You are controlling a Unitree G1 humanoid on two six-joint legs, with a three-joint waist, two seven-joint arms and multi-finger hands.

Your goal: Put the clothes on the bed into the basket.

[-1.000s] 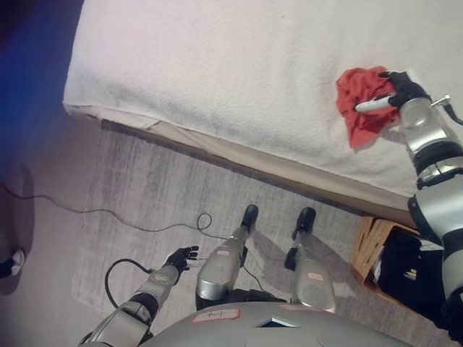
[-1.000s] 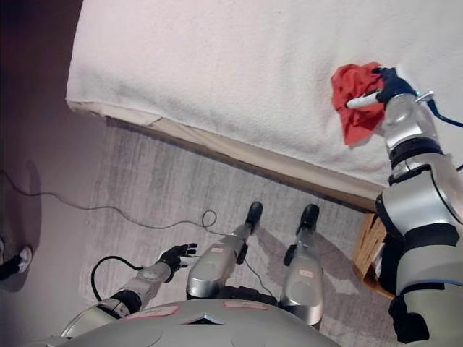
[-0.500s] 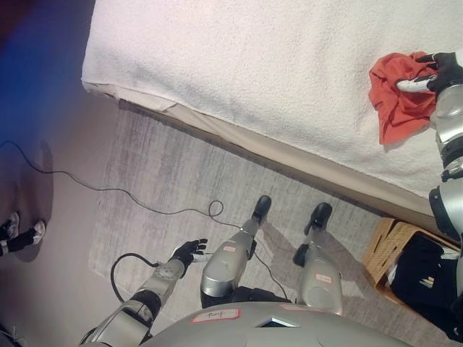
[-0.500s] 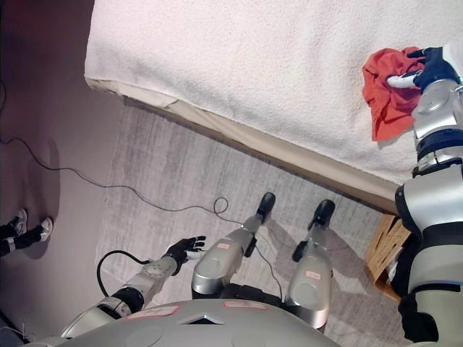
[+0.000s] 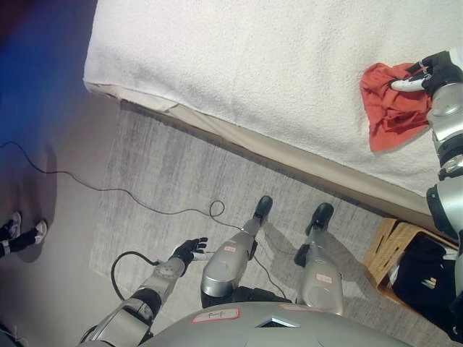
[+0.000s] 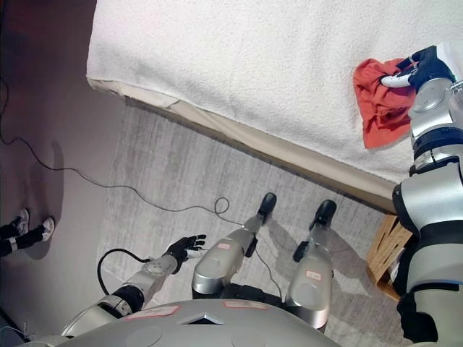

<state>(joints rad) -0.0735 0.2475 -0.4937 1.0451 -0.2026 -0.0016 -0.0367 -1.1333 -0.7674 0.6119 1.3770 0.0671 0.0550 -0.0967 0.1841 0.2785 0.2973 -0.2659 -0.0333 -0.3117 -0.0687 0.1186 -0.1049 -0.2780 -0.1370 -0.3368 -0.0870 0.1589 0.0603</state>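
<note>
A red cloth (image 5: 387, 105) lies crumpled on the white bed (image 5: 253, 65) near its front right edge. My right hand (image 5: 434, 71) is at the cloth's upper right corner, with its fingers curled onto the cloth's edge. The wicker basket (image 5: 382, 244) stands on the floor at the lower right, below the bed's edge, with dark clothes (image 5: 425, 278) in it. My left hand (image 5: 189, 251) hangs low over the rug at the lower left, open and empty.
A grey rug (image 5: 166, 181) covers the floor in front of the bed. A thin black cord (image 5: 94, 189) runs across the floor and rug. A person's shoes (image 5: 22, 233) show at the left edge.
The view has shifted since a second ago. My right hand stays at the red cloth's upper right corner and the cloth has bunched slightly. My left hand has not moved.
</note>
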